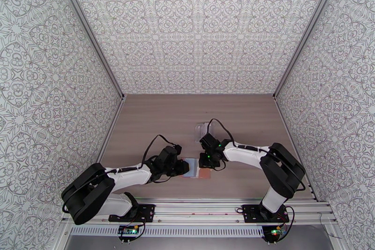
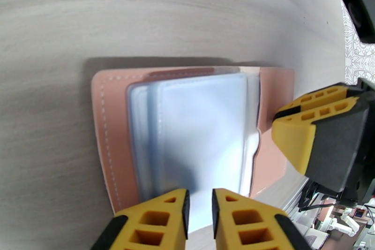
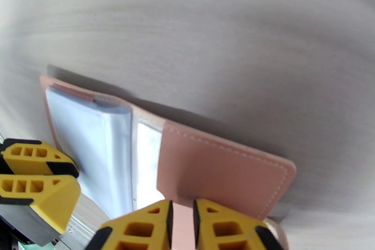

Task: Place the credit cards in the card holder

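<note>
The card holder (image 1: 198, 170) lies open on the table between the two arms, pinkish-brown leather with blue-grey clear pockets (image 2: 201, 129). My left gripper (image 2: 200, 211) is shut on the near edge of the pocket sleeves. From the other side, my right gripper (image 3: 183, 225) is shut on the pink cover flap (image 3: 220, 171), which is lifted and tilted. Each gripper also shows in the other's wrist view: the right gripper (image 2: 280, 117) and the left gripper (image 3: 65, 173). In the top view the left gripper (image 1: 186, 167) and right gripper (image 1: 206, 165) meet at the holder. The credit cards are out of view.
A crinkly clear plastic pouch (image 1: 204, 130) lies on the wooden table (image 1: 154, 124) just beyond the right gripper. Patterned walls close in the table on three sides, and a metal rail (image 1: 197, 208) runs along the near edge.
</note>
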Action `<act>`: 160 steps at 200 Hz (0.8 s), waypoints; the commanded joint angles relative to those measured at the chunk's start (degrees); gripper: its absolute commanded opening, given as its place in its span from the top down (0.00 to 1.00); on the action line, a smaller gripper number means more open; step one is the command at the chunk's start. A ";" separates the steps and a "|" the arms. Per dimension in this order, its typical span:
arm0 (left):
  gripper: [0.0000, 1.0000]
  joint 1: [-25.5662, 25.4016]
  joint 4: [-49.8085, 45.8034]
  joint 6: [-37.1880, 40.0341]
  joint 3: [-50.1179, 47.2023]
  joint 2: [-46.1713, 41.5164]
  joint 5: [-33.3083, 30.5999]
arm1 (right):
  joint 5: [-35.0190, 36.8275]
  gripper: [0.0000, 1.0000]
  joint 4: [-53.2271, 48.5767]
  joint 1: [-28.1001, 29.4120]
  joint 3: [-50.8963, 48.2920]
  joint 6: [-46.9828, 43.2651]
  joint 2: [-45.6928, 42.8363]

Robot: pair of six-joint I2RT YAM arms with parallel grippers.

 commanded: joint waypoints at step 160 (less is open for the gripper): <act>0.76 -2.96 -7.16 1.23 6.03 -3.17 -3.00 | 14.86 0.66 -20.17 -8.08 32.07 -8.83 5.45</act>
